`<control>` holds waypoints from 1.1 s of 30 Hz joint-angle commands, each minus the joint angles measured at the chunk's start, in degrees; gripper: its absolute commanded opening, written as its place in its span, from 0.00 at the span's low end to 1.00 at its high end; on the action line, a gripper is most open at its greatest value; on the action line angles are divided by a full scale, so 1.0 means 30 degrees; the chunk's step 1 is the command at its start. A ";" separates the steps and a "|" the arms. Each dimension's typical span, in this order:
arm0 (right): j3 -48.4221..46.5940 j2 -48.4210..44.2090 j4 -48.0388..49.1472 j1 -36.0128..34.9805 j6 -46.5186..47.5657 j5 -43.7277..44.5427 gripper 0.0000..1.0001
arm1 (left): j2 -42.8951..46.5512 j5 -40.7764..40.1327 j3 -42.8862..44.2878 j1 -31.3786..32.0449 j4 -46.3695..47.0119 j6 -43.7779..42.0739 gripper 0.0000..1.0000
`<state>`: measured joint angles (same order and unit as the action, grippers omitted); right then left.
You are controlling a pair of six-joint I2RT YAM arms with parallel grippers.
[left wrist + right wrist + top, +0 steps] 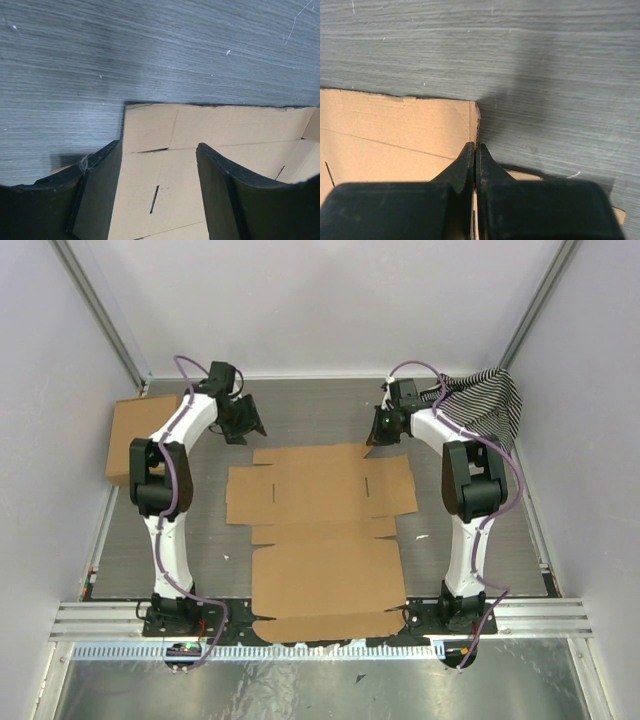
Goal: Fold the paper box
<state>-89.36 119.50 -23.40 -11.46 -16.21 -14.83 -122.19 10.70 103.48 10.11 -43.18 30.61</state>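
Right end effector (pixel 476 150): pinching paper box (pixel 320 502) edge at 1 o'clock. Left end effector (pixel 159 147): hovering wide at 11. Folding barely starting, panels lying flat.

A: Left wrist view?
B: Cuts off the paper box (pixel 225 125) at right and bottom; hides more behind 2 dark jaws.
A: Right wrist?
B: Crops it at left, buries the rest under jaws pressed together; cannot tell pinch depth.
A: From above?
B: Hides part of striped cloth (pixel 495 400) behind right arm (pixel 470 490), part of brown box (pixel 135 430) behind left arm (pixel 160 480).
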 commanded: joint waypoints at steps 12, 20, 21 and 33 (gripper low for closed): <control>0.1143 -0.1738 0.0878 -0.0468 -0.1827 0.1426 0.01 | 0.0068 -0.2609 -0.1376 0.0700 -0.1555 -0.0763 0.66; 0.1744 -0.2062 0.1802 -0.0456 -0.3002 0.1508 0.01 | -0.0416 -0.2089 -0.1880 0.0801 -0.0428 -0.0654 0.65; 0.1713 -0.2048 0.1831 -0.0456 -0.3046 0.1452 0.01 | -0.0521 -0.1894 -0.1805 0.0810 -0.0292 -0.0627 0.65; 0.1714 -0.1691 0.2226 -0.0471 -0.4010 0.0810 0.01 | -0.1472 -0.1215 -0.1486 0.1269 0.0698 -0.0561 0.60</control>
<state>-84.31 116.92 -19.88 -12.64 -26.00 -11.73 -124.84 6.09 97.76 13.47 -43.07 29.04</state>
